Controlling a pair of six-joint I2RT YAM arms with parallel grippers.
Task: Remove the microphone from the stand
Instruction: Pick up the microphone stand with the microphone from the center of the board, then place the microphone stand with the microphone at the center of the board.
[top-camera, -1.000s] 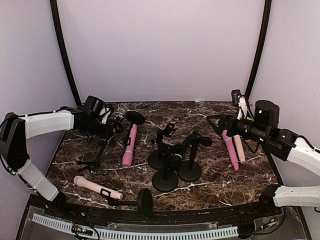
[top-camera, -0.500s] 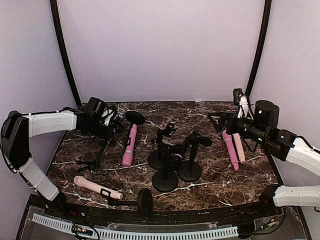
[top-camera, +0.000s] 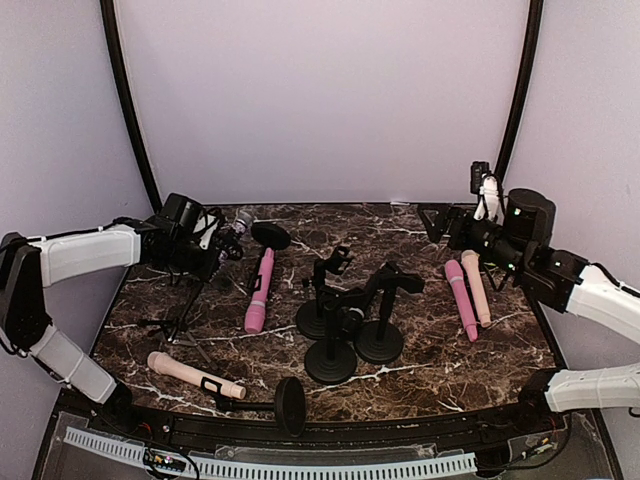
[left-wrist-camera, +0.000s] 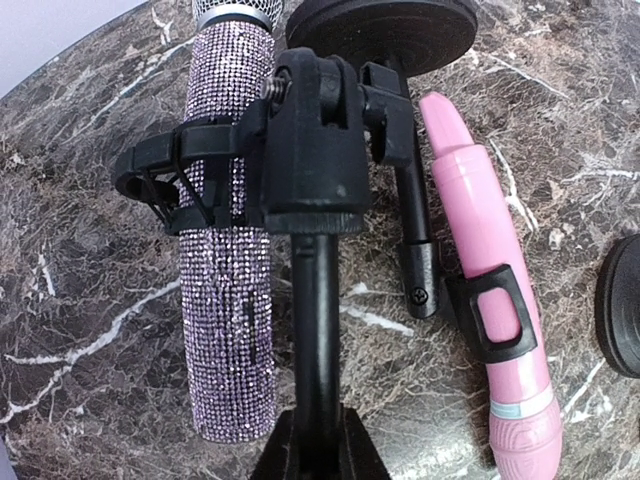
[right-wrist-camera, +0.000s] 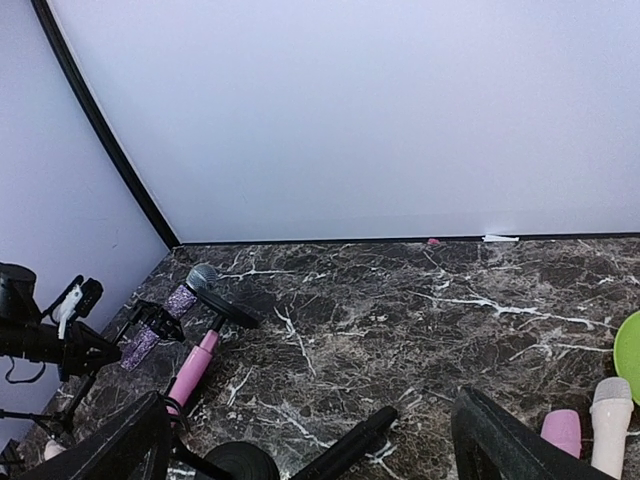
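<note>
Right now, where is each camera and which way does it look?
Top external: above and behind, looking down on the table; left arm, right arm show.
Left wrist: left arm, facing the sparkly microphone in its stand; left end effector below.
Right wrist: right arm, facing the back wall; open right end effector shows.
All share that microphone.

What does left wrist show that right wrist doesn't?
Left wrist only: close-up of the clip gripping the glitter microphone, with the left tool shut on the stand pole. Right wrist only: back wall, cream microphone, green object at the right edge, open right tool. Both: glitter microphone, pink microphone, marble table.
</note>
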